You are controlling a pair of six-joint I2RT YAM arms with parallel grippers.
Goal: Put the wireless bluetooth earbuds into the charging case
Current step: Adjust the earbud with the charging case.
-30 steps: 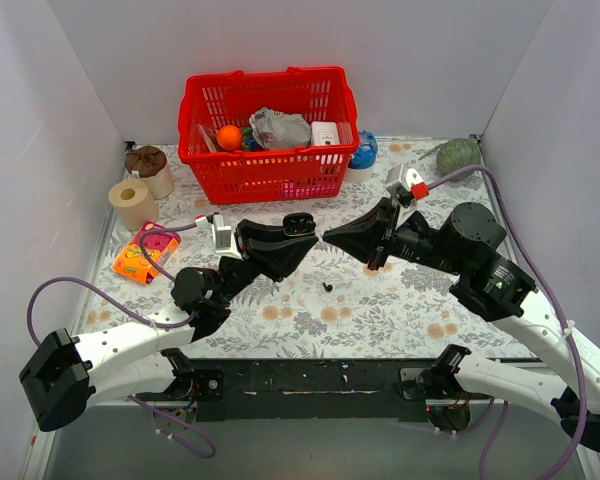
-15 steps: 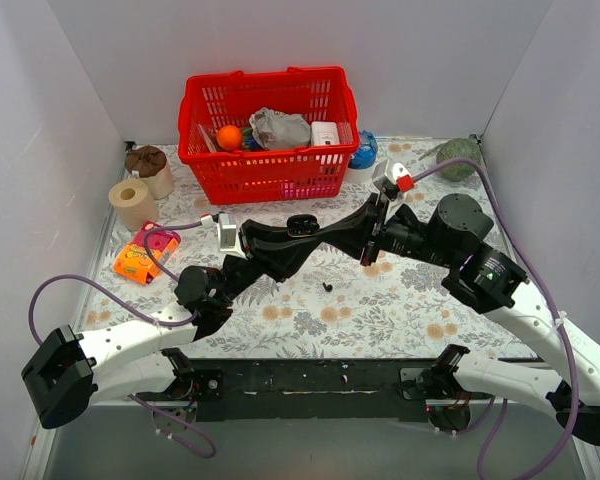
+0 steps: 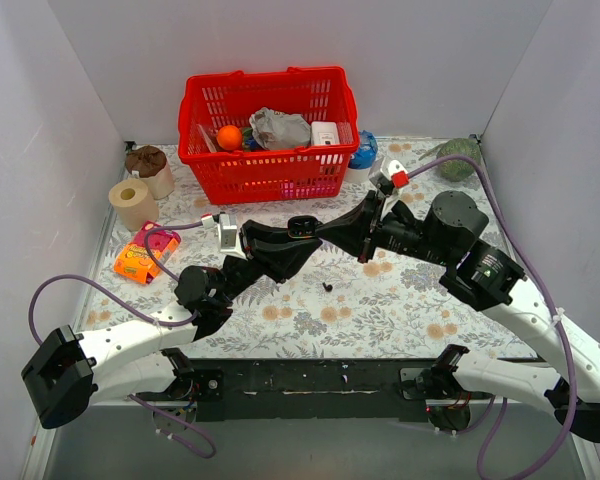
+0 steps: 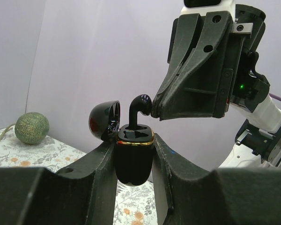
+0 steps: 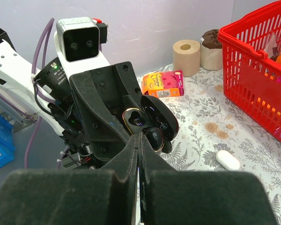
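My left gripper [image 4: 133,140] is shut on the black charging case [image 4: 133,161] and holds it upright above the table with its lid [image 4: 104,119] open. One black earbud [image 4: 139,110] stands with its stem in a slot of the case and its head sticking out. My right gripper [image 4: 154,112] is shut, its tips touching that earbud's head. In the right wrist view the earbud [image 5: 154,137] lies just right of my shut tips [image 5: 139,136], at the case's gold rim [image 5: 131,117]. A second earbud [image 3: 327,287] lies on the table below the grippers.
A red basket [image 3: 265,130] with several items stands at the back. A toilet roll [image 3: 132,203], a brown-topped roll [image 3: 148,168] and an orange-pink box [image 3: 145,252] are at the left. A melon [image 3: 458,158] is at the back right. A white pill-shaped case [image 5: 227,160] lies on the table.
My right gripper has moved left to the case held by my left gripper, and its tips now meet the earbud there. The left arm has barely moved.
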